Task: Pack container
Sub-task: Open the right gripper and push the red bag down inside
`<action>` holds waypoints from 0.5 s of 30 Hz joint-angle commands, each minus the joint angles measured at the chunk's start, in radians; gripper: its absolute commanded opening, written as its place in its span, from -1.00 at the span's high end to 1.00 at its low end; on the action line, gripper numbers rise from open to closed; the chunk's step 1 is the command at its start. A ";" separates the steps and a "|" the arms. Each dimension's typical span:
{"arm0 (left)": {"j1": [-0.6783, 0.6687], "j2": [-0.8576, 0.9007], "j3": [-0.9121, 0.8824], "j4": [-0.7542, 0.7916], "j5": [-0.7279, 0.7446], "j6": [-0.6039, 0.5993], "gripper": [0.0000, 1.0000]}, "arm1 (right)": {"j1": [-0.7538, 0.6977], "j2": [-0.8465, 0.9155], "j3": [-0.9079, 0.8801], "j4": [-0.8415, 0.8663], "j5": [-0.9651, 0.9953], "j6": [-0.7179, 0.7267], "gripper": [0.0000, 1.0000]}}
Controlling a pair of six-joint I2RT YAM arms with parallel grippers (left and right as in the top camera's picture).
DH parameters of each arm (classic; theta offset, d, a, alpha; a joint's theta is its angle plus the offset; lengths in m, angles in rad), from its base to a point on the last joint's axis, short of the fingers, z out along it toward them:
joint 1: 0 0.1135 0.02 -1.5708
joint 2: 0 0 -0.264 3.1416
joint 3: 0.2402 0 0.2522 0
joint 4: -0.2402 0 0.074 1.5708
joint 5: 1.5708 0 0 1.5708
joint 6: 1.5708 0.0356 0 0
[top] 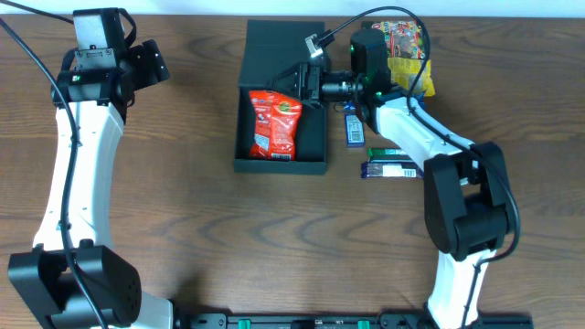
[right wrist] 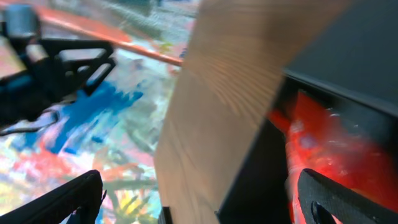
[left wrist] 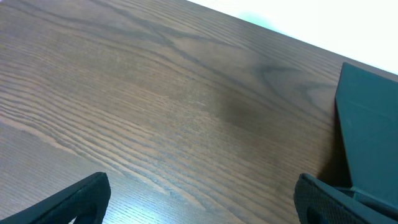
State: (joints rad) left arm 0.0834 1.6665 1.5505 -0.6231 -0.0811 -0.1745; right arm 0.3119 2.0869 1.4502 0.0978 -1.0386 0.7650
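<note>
While the right gripper (top: 300, 84) hangs, jaws apart, over the container (top: 279, 166) mid-table, pulling out low could snag the packet (top: 274, 123) inside; the left gripper (top: 155, 62), also apart, idles far off.

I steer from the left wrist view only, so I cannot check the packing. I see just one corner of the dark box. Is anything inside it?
Observer: Yes, one red snack packet lies in the container.
Operator: Where is the right gripper?
Observer: The right gripper hangs over the right side of the container, jaws open, holding nothing.
Operator: Are other packets outside?
Observer: A small blue packet lies on the table just right of the container.
</note>
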 commanded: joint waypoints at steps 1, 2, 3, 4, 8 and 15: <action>0.002 0.011 0.028 -0.004 0.005 0.018 -0.91 | -0.014 -0.025 0.009 -0.077 0.113 -0.046 -0.99; 0.002 0.011 0.028 -0.005 0.005 0.018 -0.91 | -0.018 -0.029 0.010 -0.092 0.116 -0.058 -0.98; 0.002 0.011 0.028 -0.005 0.005 0.018 -0.91 | -0.019 -0.034 0.011 -0.098 0.117 -0.068 -0.99; 0.002 0.011 0.028 -0.005 0.005 0.018 -0.91 | -0.019 -0.043 0.018 -0.115 0.136 -0.084 -0.98; 0.002 0.011 0.028 -0.009 0.029 0.018 -0.91 | -0.014 -0.078 0.084 -0.301 0.240 -0.204 -0.98; 0.001 0.027 0.024 -0.050 0.164 0.018 -0.91 | 0.072 -0.096 0.263 -0.776 0.634 -0.479 -0.98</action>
State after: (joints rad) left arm 0.0834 1.6684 1.5509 -0.6621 0.0063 -0.1745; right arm 0.3309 2.0270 1.6676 -0.6331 -0.6121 0.4419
